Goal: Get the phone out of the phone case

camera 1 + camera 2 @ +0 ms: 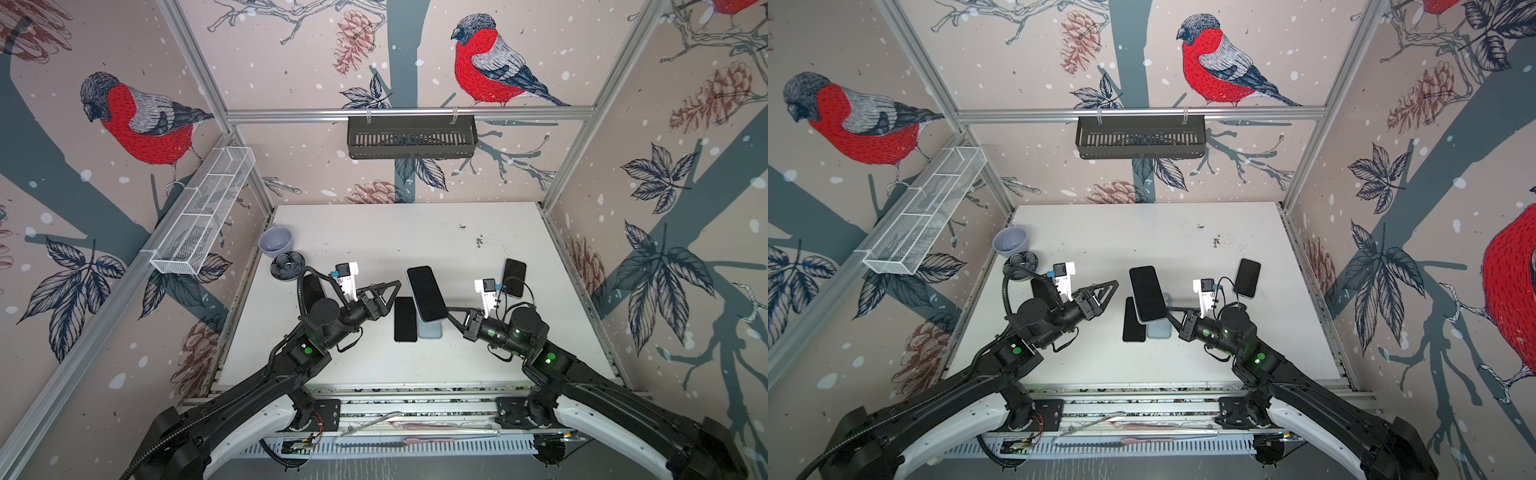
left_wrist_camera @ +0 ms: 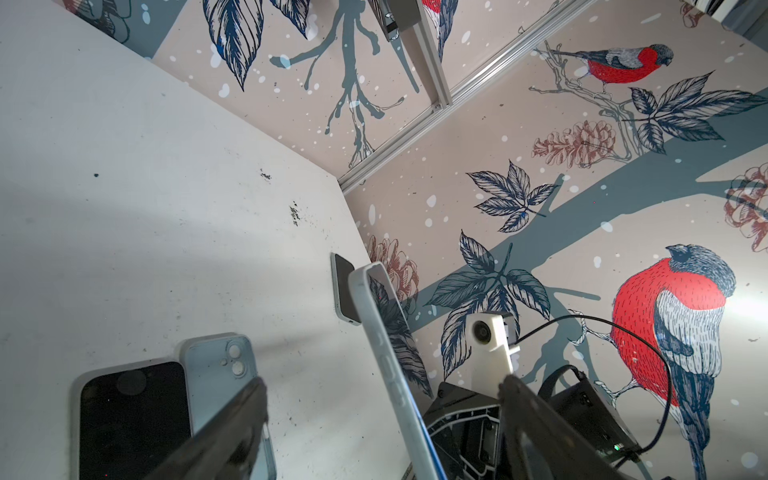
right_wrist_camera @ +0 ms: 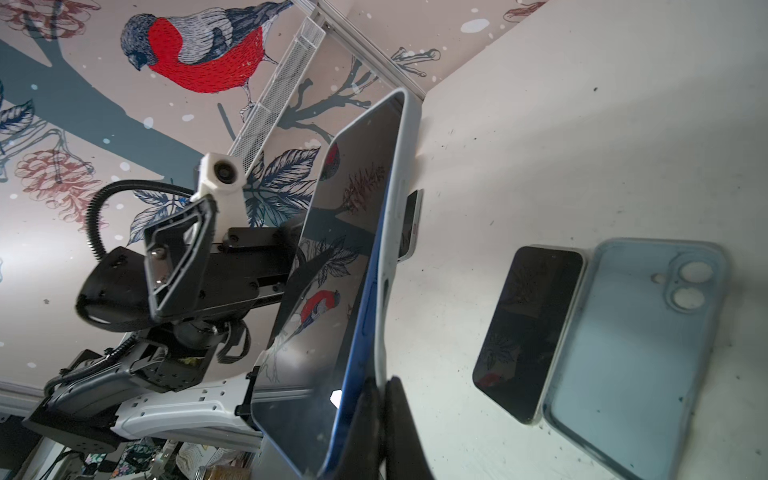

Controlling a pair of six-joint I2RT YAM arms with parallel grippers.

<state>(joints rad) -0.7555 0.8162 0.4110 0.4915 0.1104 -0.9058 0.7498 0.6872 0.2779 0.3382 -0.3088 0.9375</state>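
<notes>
A phone [image 1: 427, 293] with a dark screen and blue edge sits in a pale grey phone case [image 3: 395, 199] and is held tilted above the table in both top views [image 1: 1147, 294]. My right gripper [image 3: 384, 382] is shut on the case's wall at the near end, with the phone's blue edge [image 3: 365, 316] just outside the fingers. In the top views the right gripper [image 1: 451, 309] sits at the phone's near right corner. My left gripper [image 1: 392, 296] stands open just left of the phone. In the left wrist view the case's side [image 2: 386, 353] runs between the open fingers, touching neither.
On the table lie a black phone [image 1: 405, 319] and a light blue case, open side up [image 3: 636, 345], below the held phone. Another phone [image 1: 514, 277] lies at the right and one [image 1: 311, 291] under the left arm. A bowl [image 1: 275, 240] and a dark dish [image 1: 287, 266] stand far left.
</notes>
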